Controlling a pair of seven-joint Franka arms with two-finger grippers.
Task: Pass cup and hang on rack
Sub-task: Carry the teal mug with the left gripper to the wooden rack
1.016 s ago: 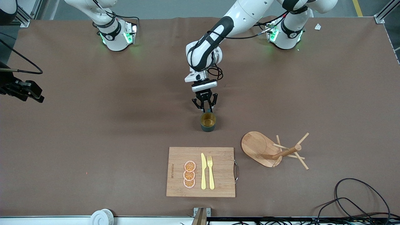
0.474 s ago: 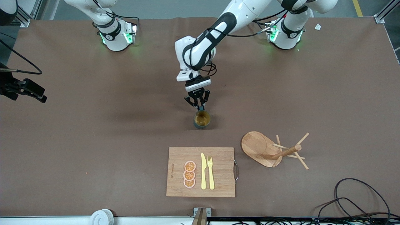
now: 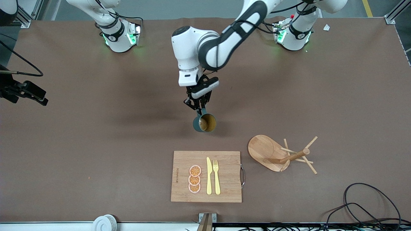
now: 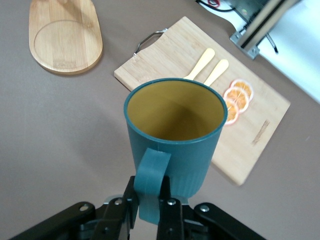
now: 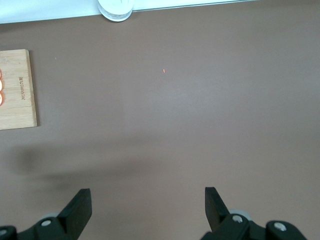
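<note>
The dark teal ribbed cup (image 3: 204, 123) with its yellowish-tan inside hangs tilted in the air over the middle of the table. My left gripper (image 3: 198, 109) is shut on its handle. In the left wrist view the cup (image 4: 172, 130) fills the centre and my left gripper (image 4: 149, 200) clamps the handle (image 4: 150, 175). The wooden rack (image 3: 265, 150) stands on its oval base toward the left arm's end, nearer to the front camera than the cup; its base also shows in the left wrist view (image 4: 65, 40). My right gripper (image 3: 32, 94) waits open and empty at the right arm's end, over bare table (image 5: 147, 205).
A bamboo cutting board (image 3: 228, 176) with a yellow knife, a fork and orange slices lies near the front edge, beside the rack. Black cables (image 3: 362, 205) lie at the front corner on the left arm's end. A white roll (image 3: 104, 223) sits at the front edge.
My left arm has swung toward the right arm's end and turned its wrist; the cup has risen off the table and tilted with its mouth toward the front camera. The right gripper has barely moved.
</note>
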